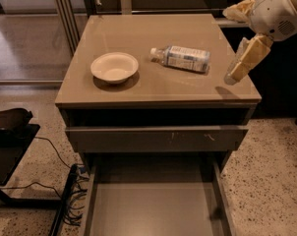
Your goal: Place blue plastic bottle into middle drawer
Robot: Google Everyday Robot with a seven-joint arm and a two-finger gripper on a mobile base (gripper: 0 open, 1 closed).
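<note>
Right of the blue plastic bottle [182,59] your gripper [232,76] hovered, grip untellable; white bowl [114,67] left, middle drawer [153,210] open.

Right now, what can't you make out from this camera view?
All in the camera view:
- middle drawer: its near end is cut off by the bottom edge.
- scuffed drawer front: the inside behind it is hidden under the tabletop.
- blue plastic bottle: the label print is too small to read.
- gripper, over the tabletop's right side, right of the bottle: its arm is cut off by the right edge.
</note>
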